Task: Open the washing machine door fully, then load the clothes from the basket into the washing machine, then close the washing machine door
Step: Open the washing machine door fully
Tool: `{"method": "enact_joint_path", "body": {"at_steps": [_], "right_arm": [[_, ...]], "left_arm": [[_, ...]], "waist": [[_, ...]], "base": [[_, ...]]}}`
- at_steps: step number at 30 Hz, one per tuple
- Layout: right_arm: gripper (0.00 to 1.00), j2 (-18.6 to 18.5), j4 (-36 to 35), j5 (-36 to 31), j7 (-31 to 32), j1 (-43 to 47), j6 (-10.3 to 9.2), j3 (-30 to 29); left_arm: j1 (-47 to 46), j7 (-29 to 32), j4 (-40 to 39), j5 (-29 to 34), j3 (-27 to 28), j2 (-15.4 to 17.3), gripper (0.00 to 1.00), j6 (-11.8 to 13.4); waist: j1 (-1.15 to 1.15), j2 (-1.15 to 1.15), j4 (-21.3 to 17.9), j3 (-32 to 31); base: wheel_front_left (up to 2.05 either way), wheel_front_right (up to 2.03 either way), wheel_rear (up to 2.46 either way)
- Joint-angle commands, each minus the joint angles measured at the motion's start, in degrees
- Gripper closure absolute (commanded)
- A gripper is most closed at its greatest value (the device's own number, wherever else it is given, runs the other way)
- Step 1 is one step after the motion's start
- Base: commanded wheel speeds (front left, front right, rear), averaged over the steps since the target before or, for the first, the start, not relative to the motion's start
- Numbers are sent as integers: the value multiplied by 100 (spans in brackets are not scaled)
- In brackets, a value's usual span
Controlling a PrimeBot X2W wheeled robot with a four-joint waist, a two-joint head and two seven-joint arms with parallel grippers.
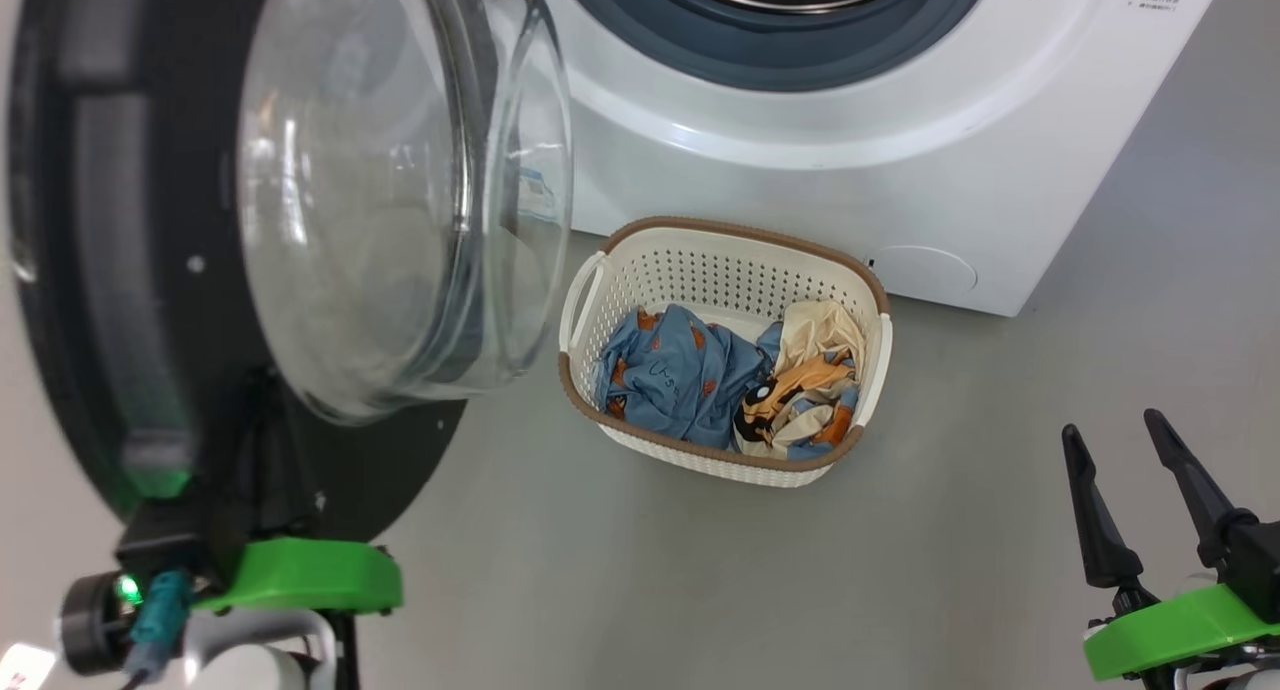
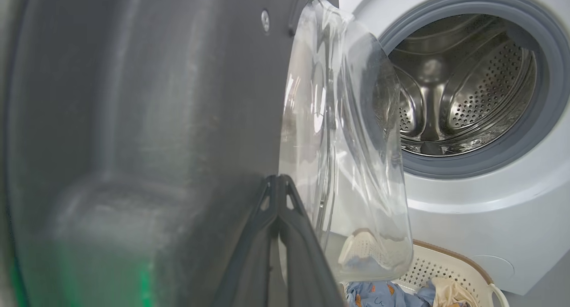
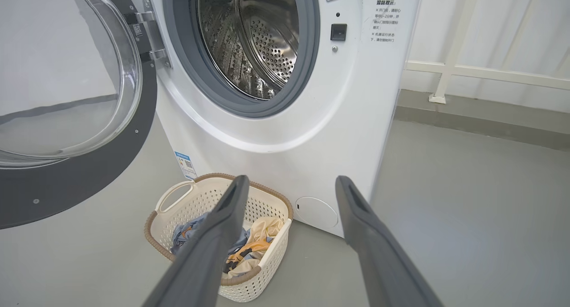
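The washing machine door [image 1: 120,270] stands swung out to the left, its clear glass bowl [image 1: 400,180] bulging toward the basket. My left gripper [image 2: 278,179] is shut, fingertips together against the door's dark inner face; its green wrist mount [image 1: 300,575] sits below the door. The washing machine [image 1: 850,170] is open, its steel drum [image 3: 254,44] bare inside. On the floor before it, the cream basket [image 1: 725,260] holds the blue and orange clothes [image 1: 690,370] and a cream, orange and black piece [image 1: 800,390]. My right gripper [image 1: 1115,430] hangs open at the lower right, apart from the basket.
Grey floor [image 1: 950,530] spreads between the basket and my right gripper. The round filter cover [image 1: 925,268] sits low on the machine's front, the blue label [image 3: 185,162] near the hinge side. A white railing [image 3: 485,71] runs along the wall right of the machine.
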Motion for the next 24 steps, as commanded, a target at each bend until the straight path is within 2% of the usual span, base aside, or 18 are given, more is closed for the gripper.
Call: {"method": "enact_joint_path", "body": {"at_steps": [1,6,10,24], "right_arm": [[0,-97,-164,57,8,-145,9,106],[0,-165,-223,74,38,-217,9,75],[0,-238,-279,98,69,-270,9,45],[0,-361,-431,150,117,-412,9,-15]], "left_arm": [[3,-68,-47,70,472,308,100,45],[108,-69,27,92,941,311,100,-124],[155,-69,207,81,1459,272,100,-370],[-283,-70,1585,246,3071,9,100,-1690]], "waist": [[0,0,-26,83],[0,0,-51,224],[0,0,-81,341],[0,0,-179,660]], "base": [[0,0,0],[0,0,0],[0,0,0],[0,0,0]]}}
